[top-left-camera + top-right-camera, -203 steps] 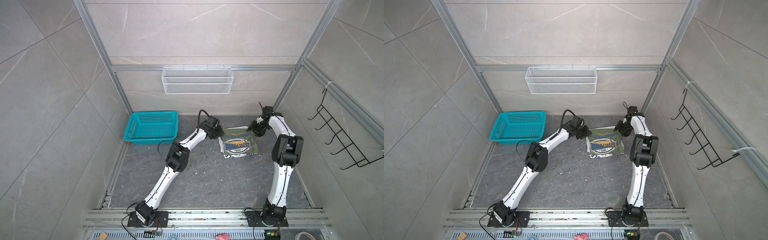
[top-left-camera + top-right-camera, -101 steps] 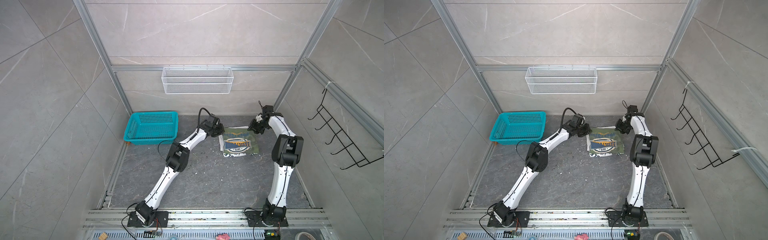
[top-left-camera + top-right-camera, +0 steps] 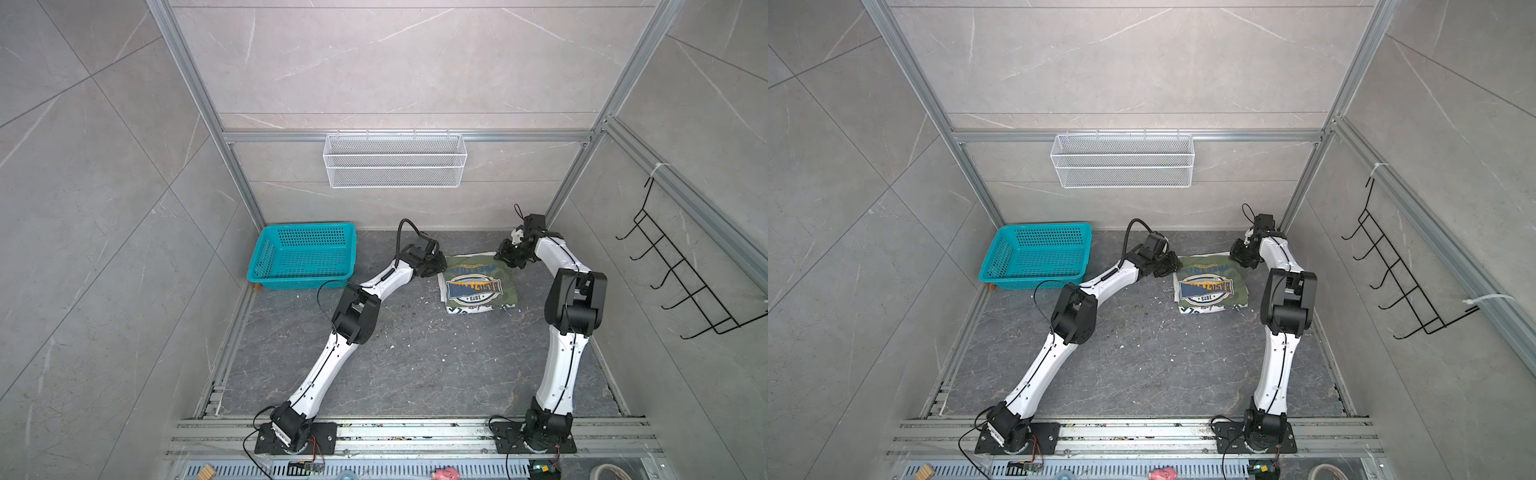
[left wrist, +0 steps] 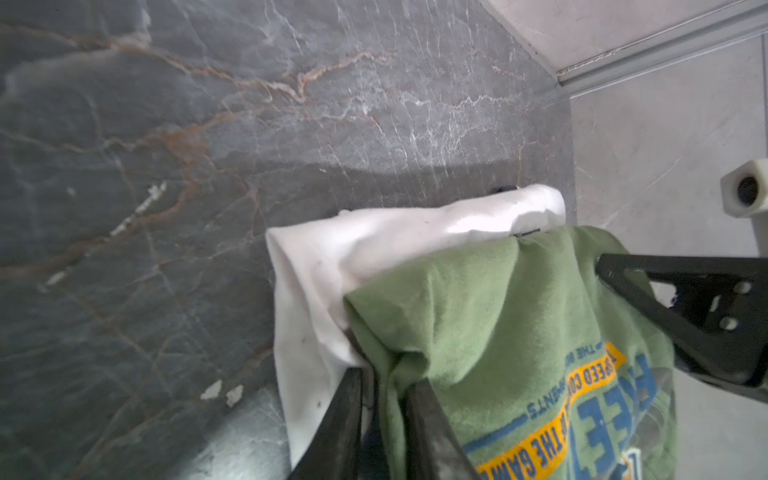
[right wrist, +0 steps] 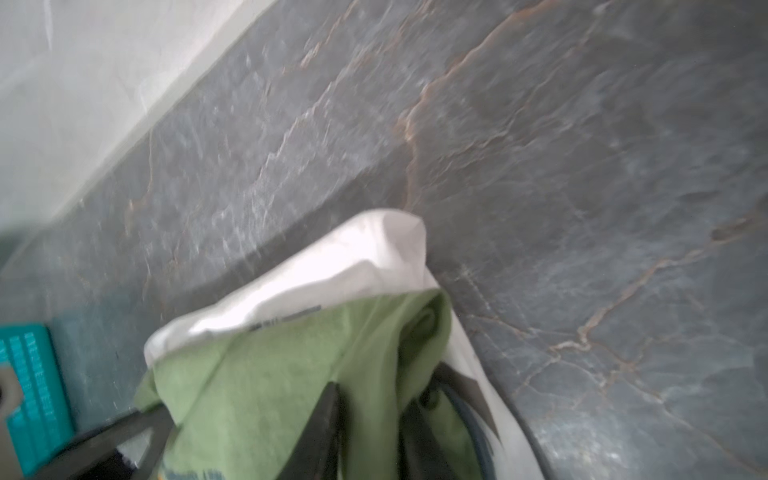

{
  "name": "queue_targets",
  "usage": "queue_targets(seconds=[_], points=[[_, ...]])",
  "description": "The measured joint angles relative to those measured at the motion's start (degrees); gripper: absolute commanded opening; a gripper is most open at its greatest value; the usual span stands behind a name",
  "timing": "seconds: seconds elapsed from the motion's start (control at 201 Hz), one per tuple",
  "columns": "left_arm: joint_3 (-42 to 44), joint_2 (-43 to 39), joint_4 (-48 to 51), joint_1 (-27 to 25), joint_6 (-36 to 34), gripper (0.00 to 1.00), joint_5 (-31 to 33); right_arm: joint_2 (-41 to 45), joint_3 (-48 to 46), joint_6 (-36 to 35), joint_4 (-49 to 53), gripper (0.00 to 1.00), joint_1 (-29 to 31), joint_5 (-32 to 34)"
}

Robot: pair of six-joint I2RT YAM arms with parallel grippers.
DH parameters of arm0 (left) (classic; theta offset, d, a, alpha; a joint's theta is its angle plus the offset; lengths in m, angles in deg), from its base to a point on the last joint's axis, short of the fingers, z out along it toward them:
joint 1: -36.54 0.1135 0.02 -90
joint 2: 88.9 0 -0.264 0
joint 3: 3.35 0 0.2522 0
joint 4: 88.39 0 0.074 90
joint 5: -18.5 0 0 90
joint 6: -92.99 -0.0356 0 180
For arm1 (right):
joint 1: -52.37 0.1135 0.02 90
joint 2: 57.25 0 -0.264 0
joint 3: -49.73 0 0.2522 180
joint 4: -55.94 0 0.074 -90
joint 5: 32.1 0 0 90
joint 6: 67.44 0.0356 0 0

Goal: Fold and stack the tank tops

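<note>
Green top (image 3: 478, 274) lies folded on white top (image 4: 324, 257) — left gripper (image 3: 440, 266) and right gripper (image 3: 500, 259) astride its far corners, jaws part-spread; whether pinching cloth, cannot tell.

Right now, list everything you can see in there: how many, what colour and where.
green tank top: one, green with blue-and-yellow print, folded on the white one, floor far right
white tank top: one, white, under the green one
basket: one, teal, floor far left
wire shelf: one, white, back wall
hook rack: one, black, right wall
arms: two, white and black, mounted on the near rail
left tool: one, black, stack's far left corner
right tool: one, black, stack's far right corner
</note>
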Motion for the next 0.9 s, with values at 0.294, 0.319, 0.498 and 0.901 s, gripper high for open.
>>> queue_targets(seconds=[0.294,0.319,0.498,0.901], points=[[6.40,-9.55,7.91,0.15,-2.86,0.70,6.03,-0.13,9.53,-1.22,8.70,0.88,0.90,7.93],[8.02,-11.52,8.44,0.15,-3.13,0.72,6.75,0.66,9.25,-1.31,9.38,0.90,1.20,8.66],[25.09,-28.35,8.04,0.20,-5.05,0.79,9.77,12.17,-0.87,-1.92,11.04,0.95,5.81,14.16],[70.29,-63.36,-0.15,0.74,-8.98,0.88,16.55,26.60,-26.27,-1.40,9.90,0.99,29.38,22.56]])
